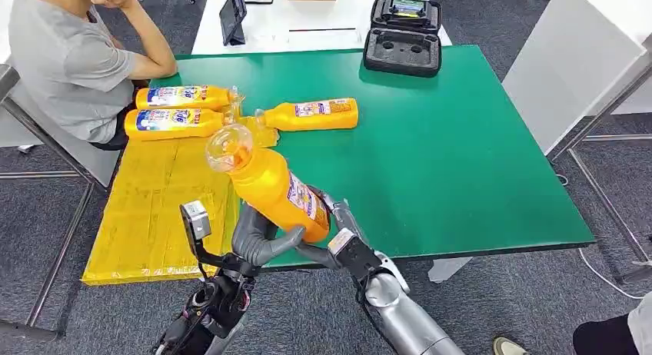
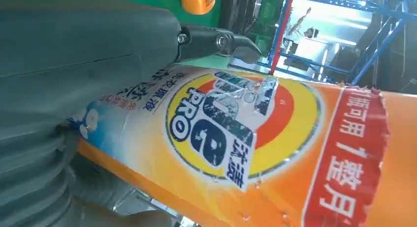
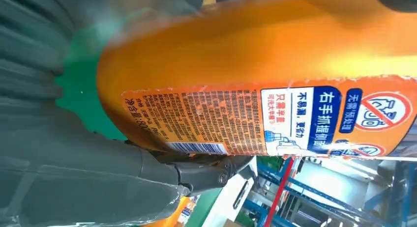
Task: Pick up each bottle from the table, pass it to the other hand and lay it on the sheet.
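An orange bottle [image 1: 275, 184] is held up in the air over the near edge of the green tabletop [image 1: 461, 163], with its clear cap tilted up and away from the robot. The bottle is gripped by both hands at once: the left hand [image 1: 261, 240] is wrapped around its lower part from one side, and the right hand [image 1: 338, 228] is pressed on it from the other side. In the left wrist view the thick thumb [image 2: 88, 45] and a dark finger [image 2: 216, 42] are seen lying across the front label. In the right wrist view a dark finger [image 3: 211, 170] is seen hooked under the back label. It looks like the bottle is being passed from one hand to the other. The yellow sheet [image 1: 154, 209] lies just beside the left hand, on its outer side, and 3 more bottles [image 1: 177, 113] are lying beyond the hands at the sheet's far end. A person [image 1: 69, 55] is seated by that far end. The bottle could be dropped if 1 hand is opened before the other is tight. The smooth plastic could slip, and the bottle could be knocked into the 3 lying ones when it is laid down.
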